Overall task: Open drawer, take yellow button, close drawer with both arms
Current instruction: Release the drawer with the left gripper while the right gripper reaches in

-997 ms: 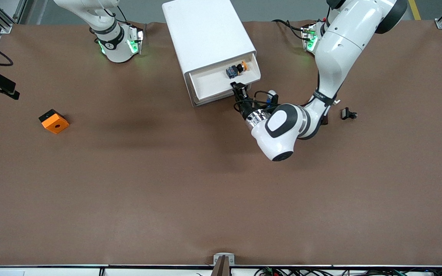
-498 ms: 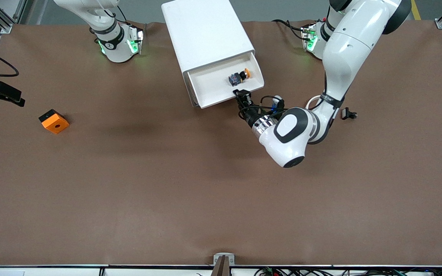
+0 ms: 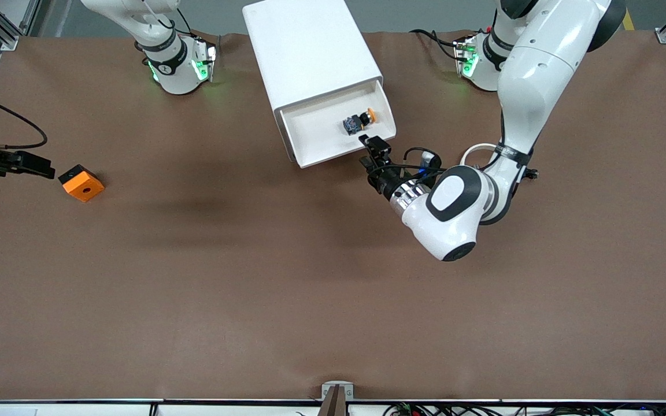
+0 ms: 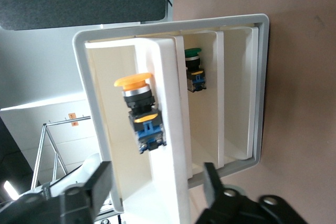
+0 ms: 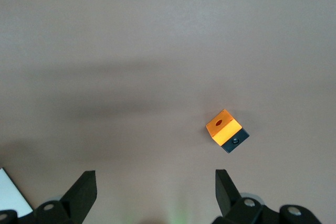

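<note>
The top drawer of the white cabinet is pulled out. In it lies the button, orange cap on a black and blue body, also seen in the left wrist view. My left gripper is at the drawer's front, toward the left arm's end. It is open, with one finger on each side of the front wall, holding nothing. My right gripper hangs open over the table next to the orange block. The right wrist view shows its fingers spread with nothing between them.
An orange square block with a hole lies near the right arm's end of the table, also in the right wrist view. A small black clip peeks out beside the left forearm. A green-capped button sits in a lower drawer.
The left gripper drew the drawer farther out toward the front camera, then opened its fingers. The right gripper moved in toward the orange block.
</note>
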`<state>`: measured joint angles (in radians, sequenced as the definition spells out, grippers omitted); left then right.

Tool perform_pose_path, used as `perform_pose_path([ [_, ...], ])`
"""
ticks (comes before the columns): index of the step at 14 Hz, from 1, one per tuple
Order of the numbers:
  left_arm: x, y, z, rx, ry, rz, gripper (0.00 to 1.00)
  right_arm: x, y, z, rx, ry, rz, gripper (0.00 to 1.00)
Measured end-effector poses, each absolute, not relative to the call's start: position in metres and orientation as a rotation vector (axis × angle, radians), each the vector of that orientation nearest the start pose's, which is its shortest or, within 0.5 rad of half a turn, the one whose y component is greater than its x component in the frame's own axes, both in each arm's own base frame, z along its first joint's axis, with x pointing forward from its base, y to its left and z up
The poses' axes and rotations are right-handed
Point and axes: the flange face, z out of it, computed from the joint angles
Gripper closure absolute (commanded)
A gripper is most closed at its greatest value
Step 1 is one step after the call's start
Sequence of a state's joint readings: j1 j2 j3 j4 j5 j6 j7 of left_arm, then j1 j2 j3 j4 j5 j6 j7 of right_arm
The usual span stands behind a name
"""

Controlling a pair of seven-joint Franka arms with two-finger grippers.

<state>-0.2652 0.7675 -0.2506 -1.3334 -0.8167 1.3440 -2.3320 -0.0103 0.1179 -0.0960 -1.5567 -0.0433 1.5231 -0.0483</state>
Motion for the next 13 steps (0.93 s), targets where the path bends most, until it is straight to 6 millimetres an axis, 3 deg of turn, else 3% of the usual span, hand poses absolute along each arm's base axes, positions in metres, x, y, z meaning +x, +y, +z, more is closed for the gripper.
perform_pose_path([
  [3,0.572,-0.353,0.326,1.879,2.424,-1.862,0.0,0.579,-0.058,0.565,-3.172,0.234,0.22,0.0],
  [5,0.582,-0.337,0.341,2.033,2.329,-1.724,0.0,0.58,-0.027,0.567,-3.154,0.413,0.216,0.0],
  [8,0.603,-0.319,0.378,2.081,2.241,-1.55,0.0,0.574,0.066,0.568,-3.108,0.651,0.243,0.0],
  [10,0.629,-0.286,0.4,2.081,2.076,-1.427,0.0,0.561,0.129,0.568,-3.089,0.775,0.264,0.0],
  [13,0.654,-0.241,0.405,2.182,1.869,-1.236,0.0,0.529,0.227,0.569,-3.069,0.959,0.246,0.0],
])
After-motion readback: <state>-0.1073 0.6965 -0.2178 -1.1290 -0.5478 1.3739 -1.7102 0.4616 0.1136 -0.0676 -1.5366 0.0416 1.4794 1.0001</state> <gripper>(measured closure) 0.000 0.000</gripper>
